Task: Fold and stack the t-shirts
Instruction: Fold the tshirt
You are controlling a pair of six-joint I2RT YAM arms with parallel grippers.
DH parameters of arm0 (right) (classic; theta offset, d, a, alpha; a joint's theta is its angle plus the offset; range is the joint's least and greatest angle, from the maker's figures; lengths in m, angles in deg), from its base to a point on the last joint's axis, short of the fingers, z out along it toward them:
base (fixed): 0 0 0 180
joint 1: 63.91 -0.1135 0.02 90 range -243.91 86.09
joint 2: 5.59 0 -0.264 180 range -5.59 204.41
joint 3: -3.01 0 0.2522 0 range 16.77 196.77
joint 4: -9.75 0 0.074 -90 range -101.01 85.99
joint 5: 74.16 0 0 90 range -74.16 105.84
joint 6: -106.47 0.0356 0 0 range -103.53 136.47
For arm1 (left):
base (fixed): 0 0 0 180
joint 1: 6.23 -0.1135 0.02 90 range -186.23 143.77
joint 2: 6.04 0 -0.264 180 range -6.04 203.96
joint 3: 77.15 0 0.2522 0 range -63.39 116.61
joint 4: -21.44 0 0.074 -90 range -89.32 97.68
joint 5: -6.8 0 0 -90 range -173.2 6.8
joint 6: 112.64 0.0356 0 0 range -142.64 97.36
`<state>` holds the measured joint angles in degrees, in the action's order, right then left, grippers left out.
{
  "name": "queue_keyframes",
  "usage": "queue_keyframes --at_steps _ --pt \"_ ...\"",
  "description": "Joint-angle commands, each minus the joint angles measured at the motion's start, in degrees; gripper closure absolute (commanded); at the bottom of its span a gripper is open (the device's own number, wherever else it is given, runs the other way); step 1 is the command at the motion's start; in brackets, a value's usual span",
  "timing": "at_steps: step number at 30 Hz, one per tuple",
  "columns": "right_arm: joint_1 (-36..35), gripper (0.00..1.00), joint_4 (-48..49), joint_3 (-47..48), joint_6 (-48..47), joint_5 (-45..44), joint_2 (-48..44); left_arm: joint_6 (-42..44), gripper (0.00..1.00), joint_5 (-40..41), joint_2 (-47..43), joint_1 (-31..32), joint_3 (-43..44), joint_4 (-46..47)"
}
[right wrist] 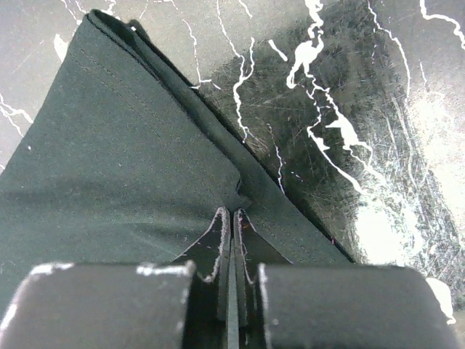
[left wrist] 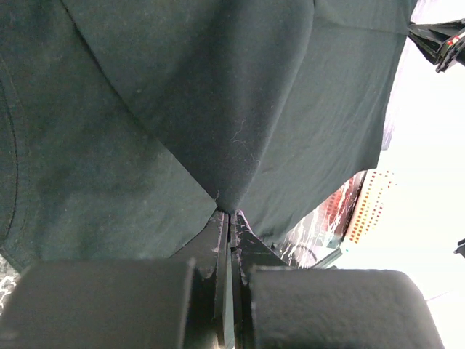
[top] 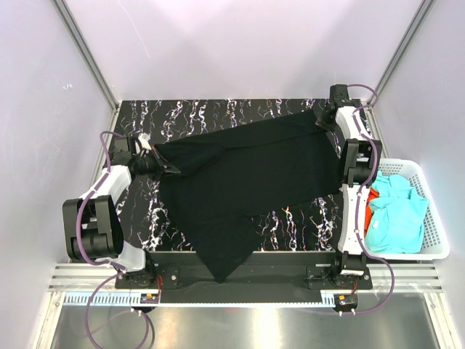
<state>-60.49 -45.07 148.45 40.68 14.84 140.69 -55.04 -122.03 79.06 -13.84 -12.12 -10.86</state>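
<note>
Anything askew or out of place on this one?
The black t-shirt, pinched by the left gripper and right gripper, lies crooked across the table, and one corner hangs over its near edge. Nothing looks torn or spilled.

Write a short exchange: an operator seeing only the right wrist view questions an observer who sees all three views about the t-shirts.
Operator: My right gripper pinches the black t-shirt. Is the left gripper holding it too?
Observer: Yes, the left gripper is shut on its left end.
Operator: Where are the other shirts?
Observer: The turquoise t-shirts and an orange-red t-shirt lie in the white basket, right of the table.
</note>
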Motion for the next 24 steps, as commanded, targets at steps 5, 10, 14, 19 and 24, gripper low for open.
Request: queue_keyframes --at_steps 5,10,14,19,24 --pt "0.01 1.0 -0.87 4.02 -1.7 -1.64 -3.37 0.59 1.0 1.3 -5.29 -0.38 4.72 -1.4" --pt "0.01 1.0 -0.78 4.46 -1.79 -1.99 -4.51 0.41 1.0 2.0 -6.61 -0.56 5.51 -1.84" --pt "0.01 1.0 -1.04 4.64 -2.41 -2.34 -4.68 0.41 1.0 1.83 -6.35 -0.47 4.46 -1.76" --pt "0.01 1.0 -1.39 3.15 -2.32 -2.61 -5.12 0.5 1.0 1.83 -6.35 -0.56 2.44 -1.5" --pt "0.01 1.0 -1.31 2.71 -2.85 -3.4 -5.39 0.76 1.0 1.91 -5.91 -0.56 2.17 -1.49"
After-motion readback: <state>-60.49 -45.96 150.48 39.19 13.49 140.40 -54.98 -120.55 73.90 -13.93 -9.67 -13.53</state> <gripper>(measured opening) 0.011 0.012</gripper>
